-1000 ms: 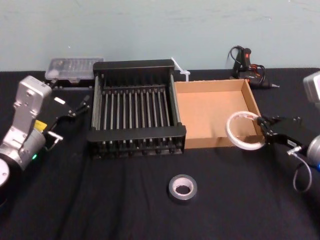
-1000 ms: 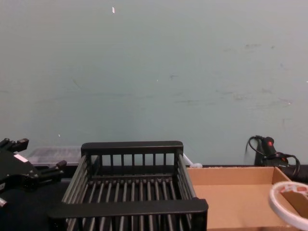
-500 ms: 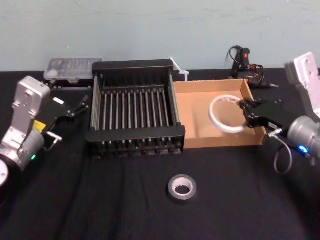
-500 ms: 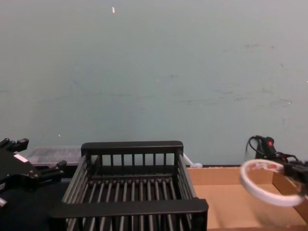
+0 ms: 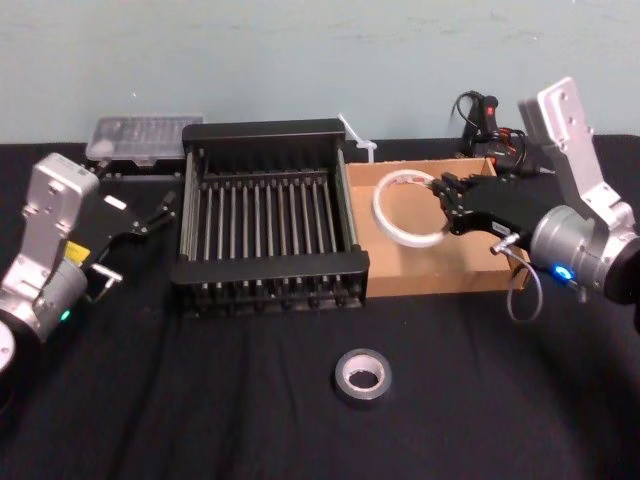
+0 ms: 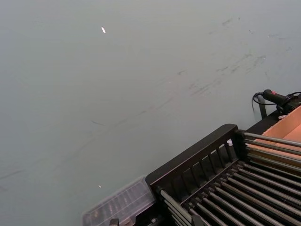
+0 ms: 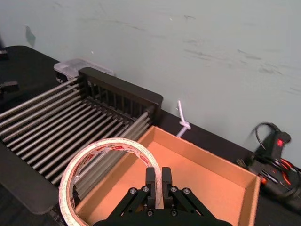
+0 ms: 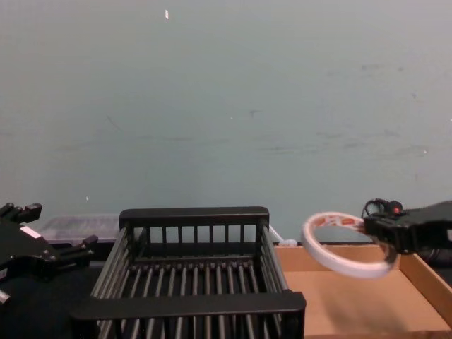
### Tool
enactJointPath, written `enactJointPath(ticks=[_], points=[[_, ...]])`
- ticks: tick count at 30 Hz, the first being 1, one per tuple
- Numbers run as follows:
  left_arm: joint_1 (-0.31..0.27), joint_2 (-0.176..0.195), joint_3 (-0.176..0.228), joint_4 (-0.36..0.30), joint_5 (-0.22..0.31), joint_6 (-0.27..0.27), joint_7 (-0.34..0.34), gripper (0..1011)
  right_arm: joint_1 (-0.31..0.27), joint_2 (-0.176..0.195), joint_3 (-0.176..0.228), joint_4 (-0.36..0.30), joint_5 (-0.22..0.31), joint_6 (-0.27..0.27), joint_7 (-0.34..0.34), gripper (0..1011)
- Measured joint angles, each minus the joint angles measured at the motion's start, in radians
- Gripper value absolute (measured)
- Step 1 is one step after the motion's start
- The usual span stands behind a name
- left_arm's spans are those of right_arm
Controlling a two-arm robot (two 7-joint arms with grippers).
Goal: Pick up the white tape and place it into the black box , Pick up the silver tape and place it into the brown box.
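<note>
The white tape (image 5: 380,215) hangs in the air above the left half of the brown box (image 5: 430,281), near the wall that stands against the black box (image 5: 270,130). The ring lies closer to flat than upright. From my head camera its opening looks almost round. From my chest it shows as a squashed oval (image 8: 344,266), tipped so that the side away from my tool sits a little higher. The red print shows on the inner core (image 7: 113,143).

My right tool (image 5: 447,203) has the ring by its right-hand edge, with the fingers pinched narrow across the thin band, one inside the ring and one outside. The tool points left toward the black box and is roughly level, while the wrist body rises behind it. That arm reaches in from the right across the brown box.

The silver tape (image 5: 363,375) lies flat on the black worktop (image 5: 200,410), hole up, in front of both boxes and well apart from them.

My left tool (image 5: 163,211) waits just left of the black box with its fingers parted and gripping nothing.
</note>
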Motion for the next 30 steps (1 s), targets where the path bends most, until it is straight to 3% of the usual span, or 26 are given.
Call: enactJointPath(ticks=[30], points=[[0.000,0.000,0.000,0.000,0.000,0.000,0.000,1001,0.150,-0.083,-0.126,0.120,-0.050,-0.009,0.047,87]])
